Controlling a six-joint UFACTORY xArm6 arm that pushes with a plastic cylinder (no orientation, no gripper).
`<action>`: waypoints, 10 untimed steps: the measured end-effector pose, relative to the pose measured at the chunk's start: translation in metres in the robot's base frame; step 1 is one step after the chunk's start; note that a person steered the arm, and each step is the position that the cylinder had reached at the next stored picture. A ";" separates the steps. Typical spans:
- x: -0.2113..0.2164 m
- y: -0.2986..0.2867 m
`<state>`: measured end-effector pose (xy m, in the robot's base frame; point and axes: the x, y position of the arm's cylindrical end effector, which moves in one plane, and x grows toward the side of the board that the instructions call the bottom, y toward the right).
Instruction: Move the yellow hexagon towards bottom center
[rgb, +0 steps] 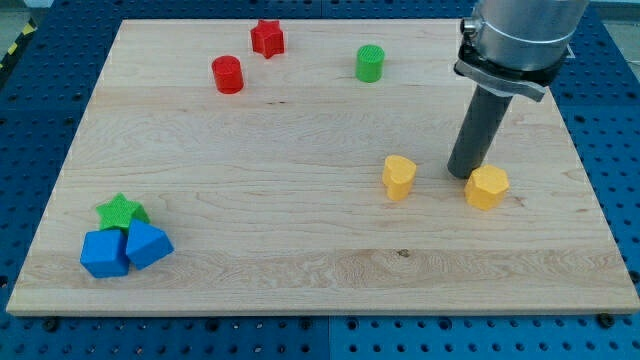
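Rod upright from the view's top right; my tip (463, 174) on the wooden board (300, 260), just left of and touching or nearly touching the yellow hexagon (486, 187), right of centre. No pincer fitted. Second yellow block (399, 176) sits left, apart. Grain runs lengthwise.

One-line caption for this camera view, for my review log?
My tip rests just left of the yellow hexagon at the board's right; the other yellow block sits further left.

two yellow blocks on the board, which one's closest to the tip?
The yellow hexagon, at the view's right: my tip sits right beside it. The other yellow block lies farther left.
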<state>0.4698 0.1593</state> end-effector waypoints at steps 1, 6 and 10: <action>-0.005 0.017; 0.029 0.032; 0.036 -0.046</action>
